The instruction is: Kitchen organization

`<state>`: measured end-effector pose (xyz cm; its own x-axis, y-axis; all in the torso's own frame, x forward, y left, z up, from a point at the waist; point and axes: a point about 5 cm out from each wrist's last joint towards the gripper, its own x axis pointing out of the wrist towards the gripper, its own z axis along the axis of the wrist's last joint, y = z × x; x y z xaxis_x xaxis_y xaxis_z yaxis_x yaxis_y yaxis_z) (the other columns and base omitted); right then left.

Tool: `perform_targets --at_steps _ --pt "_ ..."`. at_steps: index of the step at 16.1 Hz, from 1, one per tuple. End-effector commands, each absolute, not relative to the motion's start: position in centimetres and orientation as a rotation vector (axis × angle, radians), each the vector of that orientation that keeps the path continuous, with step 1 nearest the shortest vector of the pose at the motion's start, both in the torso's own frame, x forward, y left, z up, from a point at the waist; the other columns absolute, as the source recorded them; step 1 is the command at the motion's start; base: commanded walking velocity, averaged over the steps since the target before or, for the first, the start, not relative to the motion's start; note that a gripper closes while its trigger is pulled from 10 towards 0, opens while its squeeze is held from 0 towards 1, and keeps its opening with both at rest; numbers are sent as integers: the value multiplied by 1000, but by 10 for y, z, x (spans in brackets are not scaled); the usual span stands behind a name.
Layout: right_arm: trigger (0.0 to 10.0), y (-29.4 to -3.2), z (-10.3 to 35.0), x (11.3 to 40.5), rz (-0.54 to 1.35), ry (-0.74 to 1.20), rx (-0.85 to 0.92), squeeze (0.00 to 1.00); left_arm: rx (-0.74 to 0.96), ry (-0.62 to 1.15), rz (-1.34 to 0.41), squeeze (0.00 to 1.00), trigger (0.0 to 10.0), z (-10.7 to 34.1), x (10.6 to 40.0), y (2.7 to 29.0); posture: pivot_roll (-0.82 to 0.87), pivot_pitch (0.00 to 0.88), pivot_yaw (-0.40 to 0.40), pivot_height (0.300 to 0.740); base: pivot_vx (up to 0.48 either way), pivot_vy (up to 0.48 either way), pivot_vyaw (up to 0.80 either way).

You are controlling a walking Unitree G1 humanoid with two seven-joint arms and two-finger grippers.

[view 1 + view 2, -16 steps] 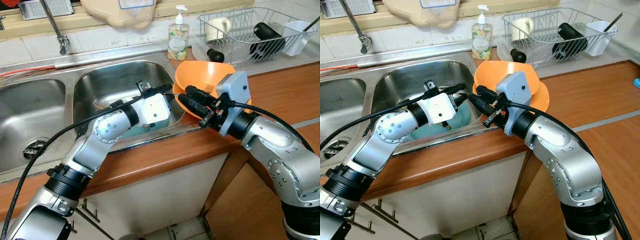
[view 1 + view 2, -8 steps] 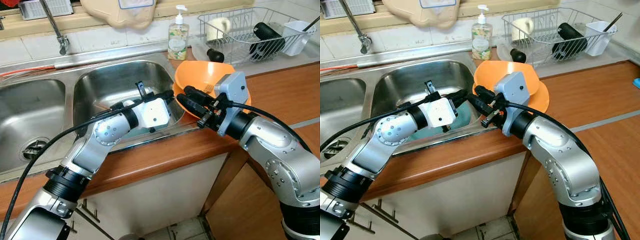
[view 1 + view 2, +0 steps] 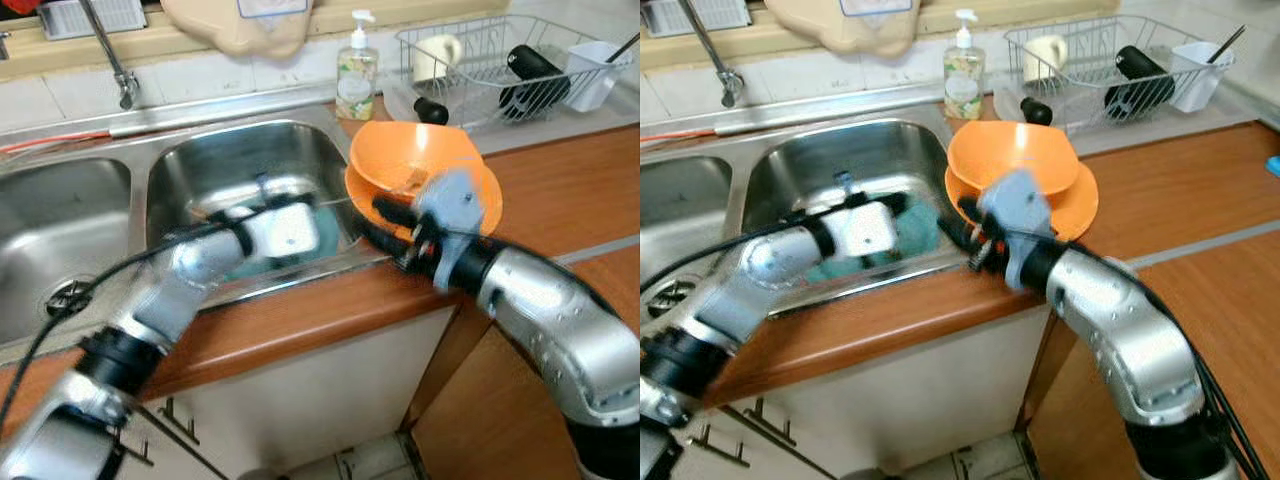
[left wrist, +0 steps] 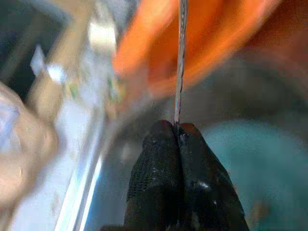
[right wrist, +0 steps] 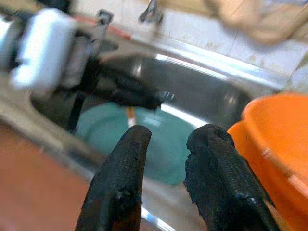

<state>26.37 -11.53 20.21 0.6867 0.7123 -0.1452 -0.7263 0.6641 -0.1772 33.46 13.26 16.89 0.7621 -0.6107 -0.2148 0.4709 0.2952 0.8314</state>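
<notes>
Thin metal utensil (image 4: 180, 57) pinched nearly level in left tool (image 4: 179, 131) (blurred), over the sink basin (image 3: 210, 165)

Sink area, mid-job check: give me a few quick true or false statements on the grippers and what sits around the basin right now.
1. The left gripper is shut on a thin metal utensil. True.
2. The right gripper is clamped on the orange bowls. False: its fingers are apart and hold nothing, beside the orange bowls.
3. A teal plate lies in the sink basin. True.
4. The soap dispenser stands inside the dish rack. False: it stands behind the sink, beside the dish rack.
5. The orange bowls rest on the wooden counter next to the basin. True.
</notes>
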Motion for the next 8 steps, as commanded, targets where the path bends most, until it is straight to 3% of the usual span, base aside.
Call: perform_targets --at_steps 1,2,3,4,5,6,7,8 --pt "10000 -111 203 260 842 65 -249 0 1075 -114 -724 0 0 167 339 136 -21 0 83 740 0 0 0" --pt "10000 -111 202 259 849 71 -253 0 1087 -78 -719 0 0 163 342 140 -22 0 83 740 0 0 0" --pt "10000 -110 200 258 859 81 -260 0 1108 -5 -705 0 1098 154 349 147 -22 0 82 740 0 0 0" --pt "10000 -109 199 257 865 86 -267 0 1122 60 -700 0 7882 146 353 151 -23 0 83 740 0 0 0" --pt "10000 -109 198 257 868 88 -270 0 1126 104 -705 0 10000 140 354 154 -25 0 84 740 0 0 0" --pt "10000 -109 198 257 869 89 -273 0 1108 160 -708 561 10000 135 356 156 -25 0 84 740 0 0 0" --pt "10000 -109 198 257 868 88 -279 0 1088 220 -705 1000 10000 129 359 160 -25 0 85 740 0 0 0" --pt "10000 -109 198 257 868 88 -279 0 1088 220 -705 1000 10000 129 359 160 -25 0 85 740 0 0 0"
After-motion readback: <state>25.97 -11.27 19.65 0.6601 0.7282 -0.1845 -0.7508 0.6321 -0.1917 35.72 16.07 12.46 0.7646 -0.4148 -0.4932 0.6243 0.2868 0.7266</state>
